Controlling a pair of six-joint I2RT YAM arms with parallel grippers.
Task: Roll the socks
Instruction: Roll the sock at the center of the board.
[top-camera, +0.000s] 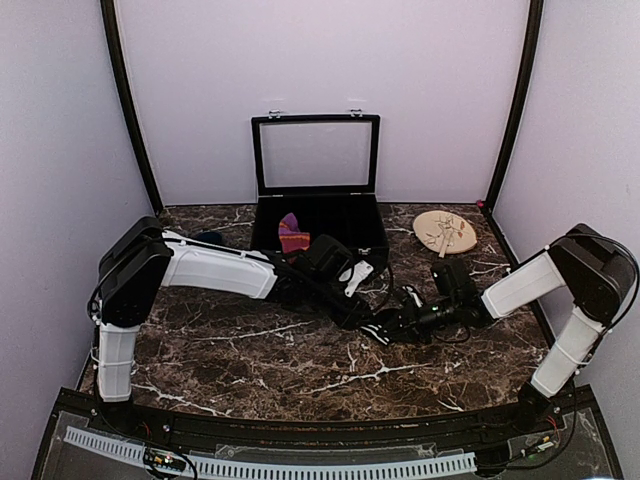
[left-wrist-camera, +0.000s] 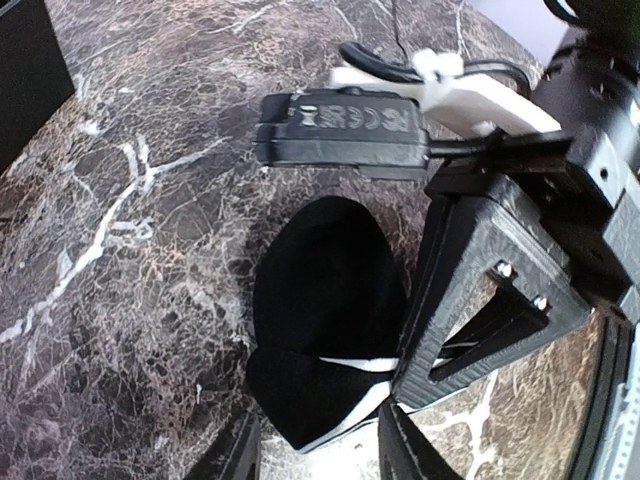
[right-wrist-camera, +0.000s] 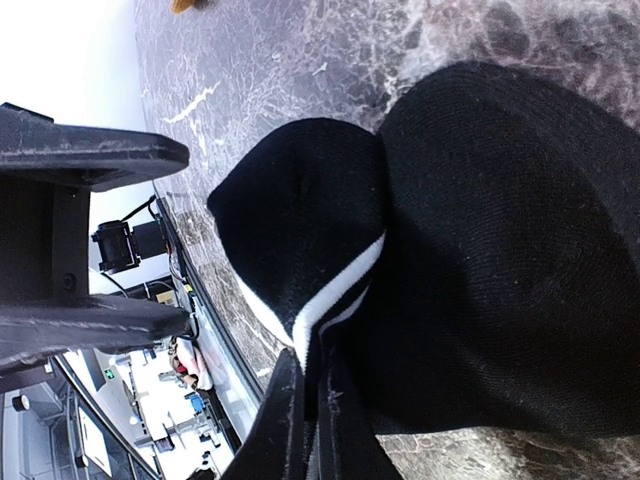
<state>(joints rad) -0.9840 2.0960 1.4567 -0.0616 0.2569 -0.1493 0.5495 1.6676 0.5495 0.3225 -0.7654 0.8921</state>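
The black sock with white stripes (left-wrist-camera: 325, 300) lies bunched on the marble table between both grippers; it also shows in the top view (top-camera: 378, 333) and the right wrist view (right-wrist-camera: 480, 230). My left gripper (left-wrist-camera: 320, 462) is open, with a finger on each side of the sock's near end; in the top view the left gripper (top-camera: 366, 316) is just left of the sock. My right gripper (right-wrist-camera: 312, 368) is shut on the sock's white-striped edge, and it shows in the top view (top-camera: 398, 324). The maroon-red sock (top-camera: 292, 232) lies in the black box.
An open black box (top-camera: 372, 222) with a raised clear lid stands at the back centre. A wooden plate (top-camera: 445, 232) with small items is at the back right. A dark blue cup (top-camera: 208, 238) sits behind my left arm. The table's front edge has a rail.
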